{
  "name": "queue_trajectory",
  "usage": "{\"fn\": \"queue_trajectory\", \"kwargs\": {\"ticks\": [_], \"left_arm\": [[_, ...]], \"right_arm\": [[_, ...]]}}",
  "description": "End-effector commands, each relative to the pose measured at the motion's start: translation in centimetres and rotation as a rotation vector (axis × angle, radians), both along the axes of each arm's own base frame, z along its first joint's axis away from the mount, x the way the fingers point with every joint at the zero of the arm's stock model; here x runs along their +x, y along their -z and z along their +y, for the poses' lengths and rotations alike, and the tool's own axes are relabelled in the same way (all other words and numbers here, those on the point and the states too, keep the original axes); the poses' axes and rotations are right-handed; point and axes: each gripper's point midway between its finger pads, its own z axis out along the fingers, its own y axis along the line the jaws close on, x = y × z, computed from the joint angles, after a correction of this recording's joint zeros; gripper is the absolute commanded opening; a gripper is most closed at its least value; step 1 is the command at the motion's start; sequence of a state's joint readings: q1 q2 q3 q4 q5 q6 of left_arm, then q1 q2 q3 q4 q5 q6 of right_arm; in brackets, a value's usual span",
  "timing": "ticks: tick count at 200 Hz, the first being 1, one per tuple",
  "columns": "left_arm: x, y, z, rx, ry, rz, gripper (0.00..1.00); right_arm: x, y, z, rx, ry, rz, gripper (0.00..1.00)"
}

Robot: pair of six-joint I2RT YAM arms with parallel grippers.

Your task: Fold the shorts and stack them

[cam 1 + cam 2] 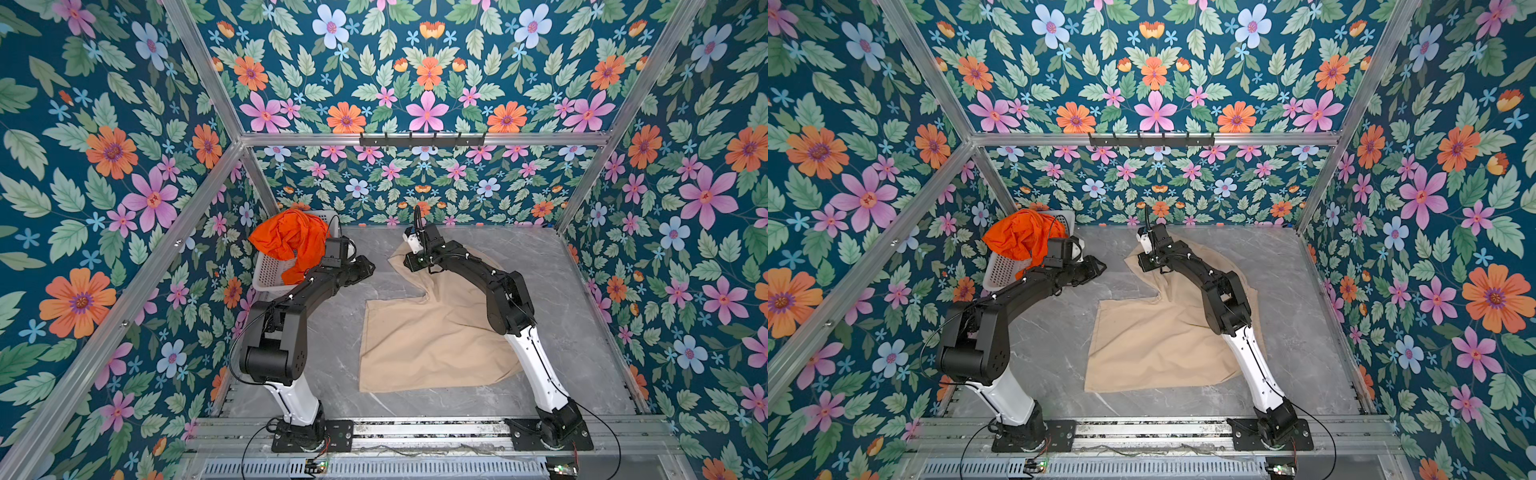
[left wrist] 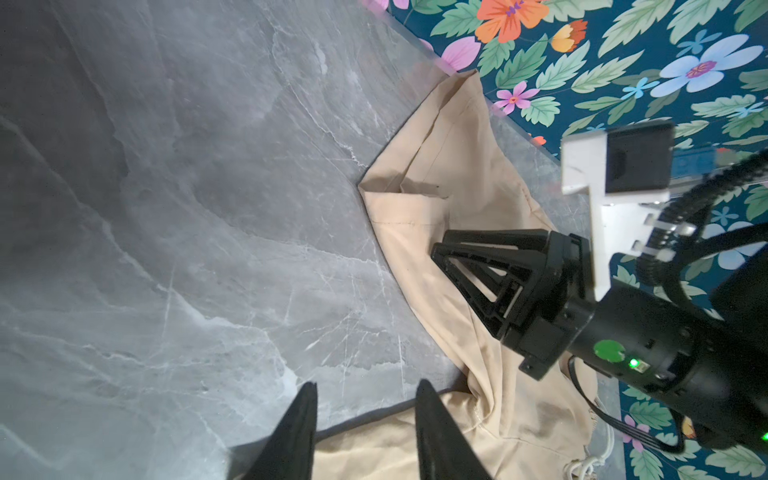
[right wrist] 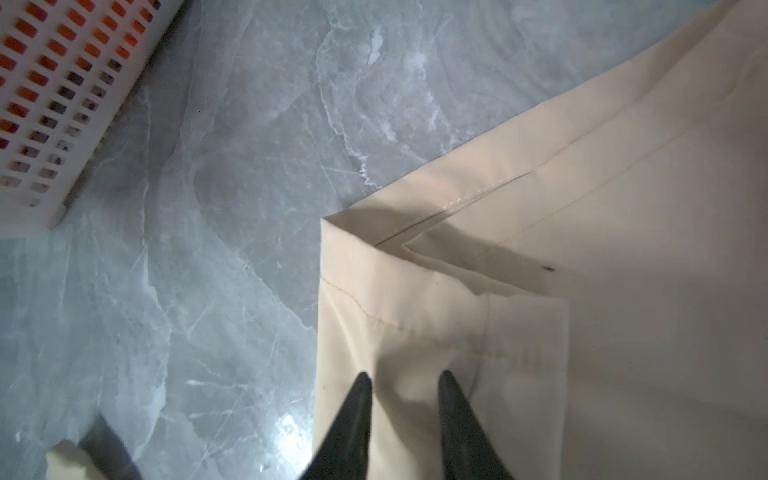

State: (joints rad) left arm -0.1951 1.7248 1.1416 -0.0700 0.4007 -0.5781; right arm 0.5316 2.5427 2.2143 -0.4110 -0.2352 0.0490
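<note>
The beige shorts (image 1: 432, 332) (image 1: 1158, 336) lie spread on the grey marble table, one leg reaching toward the back. At that far leg's folded hem corner (image 3: 415, 291) my right gripper (image 1: 408, 264) (image 1: 1140, 262) (image 3: 405, 376) (image 2: 436, 249) is closing, still partly open, with no pinch of the beige cloth held yet. My left gripper (image 1: 369, 266) (image 1: 1100, 264) (image 2: 368, 386) hovers open above the table, by the shorts' (image 2: 436, 208) edge, with nothing between its fingers. The orange shorts (image 1: 286, 237) (image 1: 1021, 237) are heaped in the basket at the back left.
The white perforated basket (image 1: 270, 270) (image 1: 1000, 270) (image 3: 50, 104) stands against the left wall, close behind my left wrist. Floral walls and aluminium posts enclose the table. A black hook rail (image 1: 422, 140) hangs high at the back.
</note>
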Motion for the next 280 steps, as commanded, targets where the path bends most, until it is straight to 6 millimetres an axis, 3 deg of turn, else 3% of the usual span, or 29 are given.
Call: {"fn": "queue_trajectory", "kwargs": {"ticks": [1,35,53,76,111,153,189,251,267,280], "left_arm": [[0.1,-1.2,0.4,0.008,-0.009,-0.028,0.41],[0.2,-2.6,1.2,0.014,-0.027,-0.061,0.41],[0.2,-2.8,1.4,0.018,-0.027,-0.061,0.41],[0.1,-2.6,1.3,0.016,-0.02,-0.053,0.41],[0.0,-2.4,1.3,0.01,-0.021,-0.05,0.41],[0.1,-2.3,1.3,0.01,-0.021,-0.05,0.41],[0.2,-2.2,1.2,0.009,-0.019,-0.045,0.41],[0.2,-2.1,1.2,0.009,-0.019,-0.044,0.41],[0.2,-2.1,1.2,0.009,-0.019,-0.043,0.41],[0.2,-2.1,1.3,0.009,-0.022,-0.044,0.41]], "right_arm": [[-1.9,-1.5,1.8,0.029,-0.103,-0.013,0.19],[-5.5,-3.3,3.8,0.04,-0.207,-0.061,0.06],[-6.1,-4.1,3.7,0.056,-0.2,-0.076,0.08],[-4.5,-5.0,1.9,0.016,-0.086,-0.106,0.33],[-1.0,-4.4,-1.7,0.002,0.082,-0.031,0.5],[1.2,-2.9,-2.5,0.005,0.107,0.033,0.54],[1.4,-1.9,-1.2,0.048,0.072,0.065,0.55],[1.9,-0.4,-1.3,0.028,0.087,0.077,0.54],[1.7,-0.3,-1.0,0.037,0.075,0.084,0.5],[1.6,-0.2,-0.8,0.043,0.065,0.094,0.42]]}}
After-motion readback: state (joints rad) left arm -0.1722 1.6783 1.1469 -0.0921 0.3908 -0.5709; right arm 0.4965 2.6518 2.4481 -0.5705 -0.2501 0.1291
